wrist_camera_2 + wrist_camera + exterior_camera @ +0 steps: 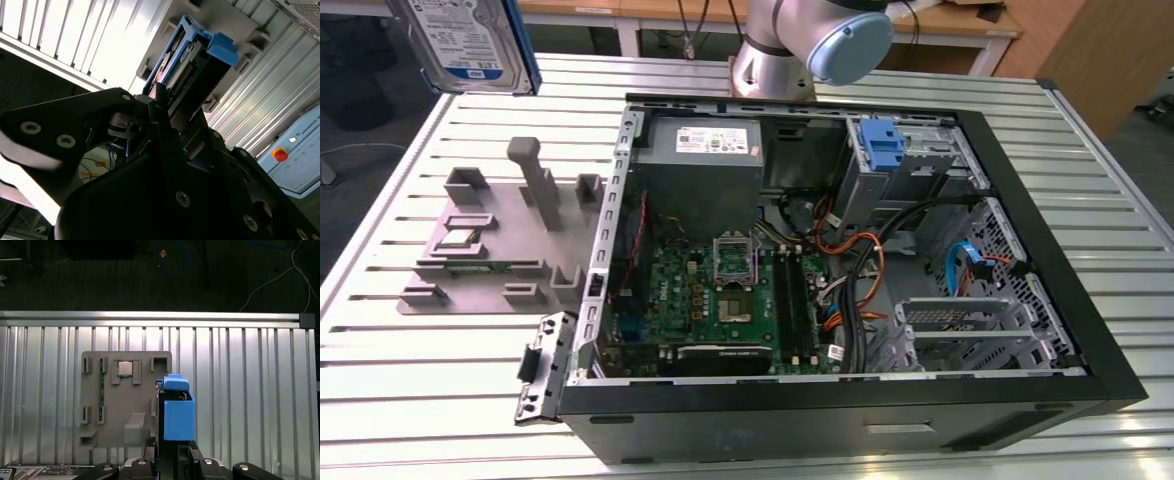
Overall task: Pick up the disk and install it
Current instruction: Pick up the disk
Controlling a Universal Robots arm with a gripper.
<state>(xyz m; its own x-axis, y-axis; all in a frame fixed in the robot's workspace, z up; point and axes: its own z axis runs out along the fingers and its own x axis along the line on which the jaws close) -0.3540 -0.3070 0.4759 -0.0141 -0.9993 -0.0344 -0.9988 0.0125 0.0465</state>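
The disk [460, 42] hangs in the air at the far corner on the exterior view's left, well clear of the table [400, 400], its white-and-blue label facing the lens and a blue rail along one edge. In both wrist views the gripper [171, 452] [167, 112] is closed on it, black fingers clamped on its two flat faces, so that the disk [175, 410] [192, 55] stands out edge-on with its blue carrier end away from the gripper. Below it in the first wrist view lies a grey fixture plate [125, 405] on the slatted metal table, with a small square chip [125, 369] seated in one of its pockets. In the exterior view that plate [494, 245] sits just beside an open computer case [1067, 330], on the exterior view's left of it. Inside the case are a green motherboard [720, 290], a grey metal box with a white sticker [700, 150], and a blue latch piece [886, 150] in the far bay. Behind the case rises the robot arm [807, 40].
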